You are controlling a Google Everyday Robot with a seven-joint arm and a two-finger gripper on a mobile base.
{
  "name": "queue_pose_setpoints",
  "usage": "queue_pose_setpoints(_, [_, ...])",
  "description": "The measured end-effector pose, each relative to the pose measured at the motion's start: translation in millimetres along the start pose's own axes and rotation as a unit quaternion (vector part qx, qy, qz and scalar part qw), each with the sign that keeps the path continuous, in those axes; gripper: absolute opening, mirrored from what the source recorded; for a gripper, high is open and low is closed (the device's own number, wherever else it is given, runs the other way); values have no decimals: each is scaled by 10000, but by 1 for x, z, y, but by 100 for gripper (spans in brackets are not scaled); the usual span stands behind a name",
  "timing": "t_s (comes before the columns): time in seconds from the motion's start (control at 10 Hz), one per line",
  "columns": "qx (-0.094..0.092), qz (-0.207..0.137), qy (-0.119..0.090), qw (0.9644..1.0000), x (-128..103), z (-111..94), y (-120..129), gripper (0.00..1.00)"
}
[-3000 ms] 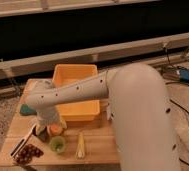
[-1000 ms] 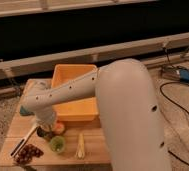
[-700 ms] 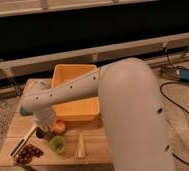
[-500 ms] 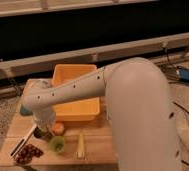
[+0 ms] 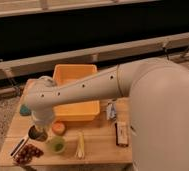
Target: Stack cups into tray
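The tray [image 5: 76,75] is a deep yellow-orange bin at the back of the small wooden table. Three cups are in front of it near the left front corner: a dark grey metallic cup [image 5: 36,133], an orange cup [image 5: 58,128] and a light green cup [image 5: 56,145]. My arm reaches across the tray from the right. The gripper [image 5: 41,123] hangs low at the tray's front left corner, holding the dark grey cup beside the orange one. The wrist hides how it meets the cup.
A teal object [image 5: 24,109] sits at the table's left edge. Dark red grapes [image 5: 28,152] and a black-handled utensil [image 5: 19,146] lie at the front left. A pale yellow banana-like item [image 5: 80,145], a small carton [image 5: 111,110] and a dark box [image 5: 121,134] lie to the right.
The gripper has risen slightly, lifting the dark grey cup. The arm's bulk on the right has swung a little. The other cups have not visibly moved.
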Motion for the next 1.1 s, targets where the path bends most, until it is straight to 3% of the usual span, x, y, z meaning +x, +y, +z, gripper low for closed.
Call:
queue_pose_setpoints(0.5, [-265, 148, -137, 9994, 37, -35, -20, 0])
queue_pose_setpoints(1.1, [-271, 215, -137, 9993, 64, -40, -27, 0])
